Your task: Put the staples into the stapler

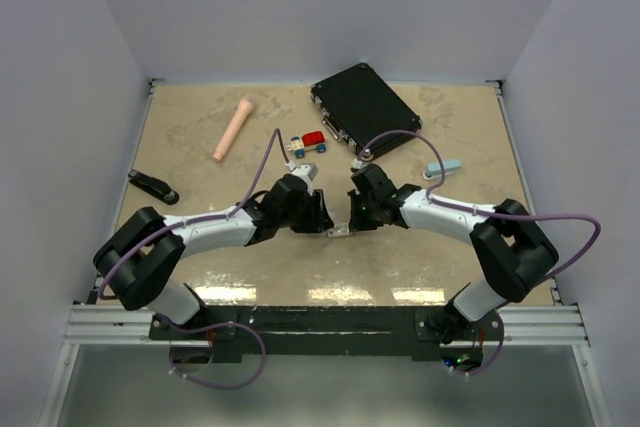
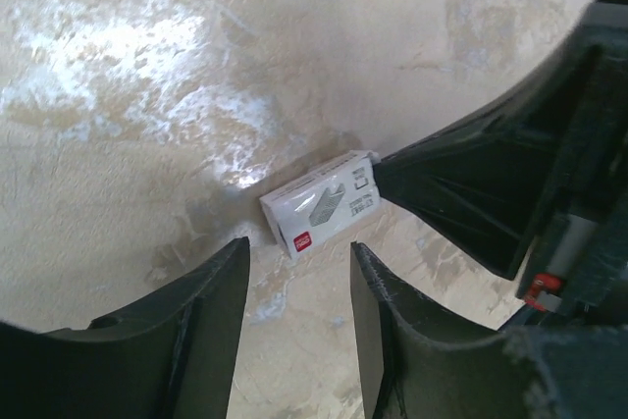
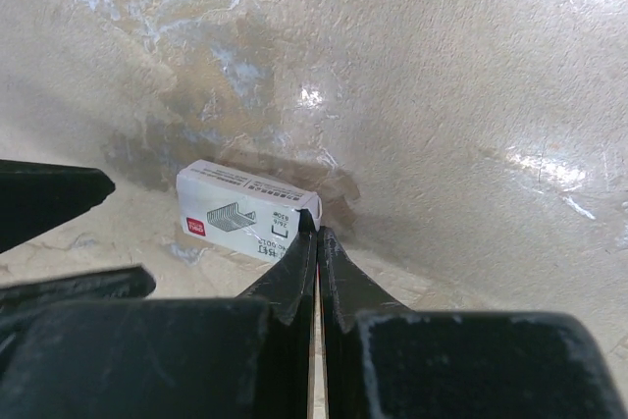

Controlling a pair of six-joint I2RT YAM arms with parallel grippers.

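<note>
A tiny white cardboard staple box (image 1: 341,231) lies flat on the table between my two grippers. It also shows in the left wrist view (image 2: 322,205) and the right wrist view (image 3: 245,215). The staple strip itself is not in view. My left gripper (image 2: 294,247) is open and empty, its fingertips just short of the box's left end. My right gripper (image 3: 316,233) is shut, its tips touching the box's right end; I cannot tell whether they pinch a flap. A black stapler (image 1: 153,186) lies at the far left, away from both grippers.
A black case (image 1: 365,107) lies at the back right. A pink cylinder (image 1: 233,128) lies at the back left. A small toy truck (image 1: 308,145) stands at the back middle. A pale blue object (image 1: 443,168) lies just beyond my right forearm.
</note>
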